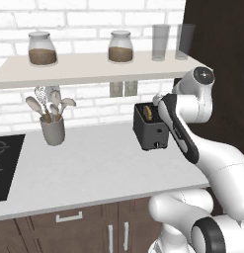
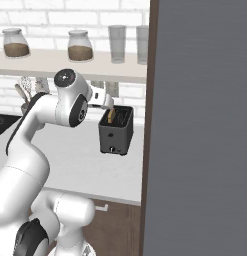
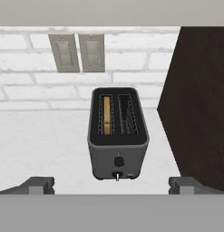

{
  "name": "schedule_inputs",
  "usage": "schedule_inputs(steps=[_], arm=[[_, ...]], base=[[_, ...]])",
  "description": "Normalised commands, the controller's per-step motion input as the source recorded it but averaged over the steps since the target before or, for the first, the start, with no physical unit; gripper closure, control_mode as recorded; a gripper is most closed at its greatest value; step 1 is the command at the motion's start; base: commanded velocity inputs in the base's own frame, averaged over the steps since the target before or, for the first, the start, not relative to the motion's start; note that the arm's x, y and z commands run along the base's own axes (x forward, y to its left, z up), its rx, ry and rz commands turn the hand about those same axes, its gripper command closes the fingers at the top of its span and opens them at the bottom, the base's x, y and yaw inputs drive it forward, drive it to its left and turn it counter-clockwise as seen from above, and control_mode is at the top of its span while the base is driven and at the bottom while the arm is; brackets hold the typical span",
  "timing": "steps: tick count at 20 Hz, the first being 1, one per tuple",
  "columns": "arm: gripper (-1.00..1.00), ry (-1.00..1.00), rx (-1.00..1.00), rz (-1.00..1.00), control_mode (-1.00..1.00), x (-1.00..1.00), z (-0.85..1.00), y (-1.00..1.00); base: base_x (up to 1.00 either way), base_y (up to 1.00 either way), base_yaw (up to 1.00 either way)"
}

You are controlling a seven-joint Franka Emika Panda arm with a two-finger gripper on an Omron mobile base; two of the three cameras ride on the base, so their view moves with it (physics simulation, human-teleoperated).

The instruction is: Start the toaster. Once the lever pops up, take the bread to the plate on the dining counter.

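The toaster (image 3: 118, 136) stood upright on the pale worktop (image 1: 94, 168), with its narrow knob face turned toward your camera in the hand view. The bread (image 3: 106, 114) sat on edge inside 1 of the toaster's 2 top slots, the left slot as that view showed it; the slot beside it held nothing but its wire guides. A small dark lever (image 3: 118, 160) showed on the toaster's narrow face, with the pale knob (image 3: 116, 175) just below it.

The gripper (image 3: 112, 185) hung above the toaster on its near side, apart from it. Its fingers (image 3: 38, 185) stood wide apart, 1 at each lower corner of the hand view, and they held nothing.

Behind the toaster, you had 2 wall outlets (image 3: 77, 52) set side by side in the white brick wall (image 3: 22, 86). A dark brown panel (image 3: 199, 99) rose just to the toaster's right. Well to the toaster's left stood a grey utensil holder (image 1: 53, 129) with spoons, and past that the black cooktop (image 1: 6, 165). Above the toaster ran a shelf (image 1: 89, 68) that carried 2 jars (image 1: 42, 49) and 2 glasses (image 1: 160, 42).
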Motion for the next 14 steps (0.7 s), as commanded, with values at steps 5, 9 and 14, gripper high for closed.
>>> schedule_inputs(steps=[5, 9, 14], arm=[[-1.0, 0.0, 0.0, 0.0, -1.0, 0.0, 0.0, 0.0], [-1.0, 0.0, 0.0, 0.0, -1.0, 0.0, 0.0, 0.0], [-1.0, 0.0, 0.0, 0.0, -1.0, 0.0, 0.0, 0.0]], base=[[0.0, 0.0, 0.0], [0.0, 0.0, 0.0], [0.0, 0.0, 0.0]])
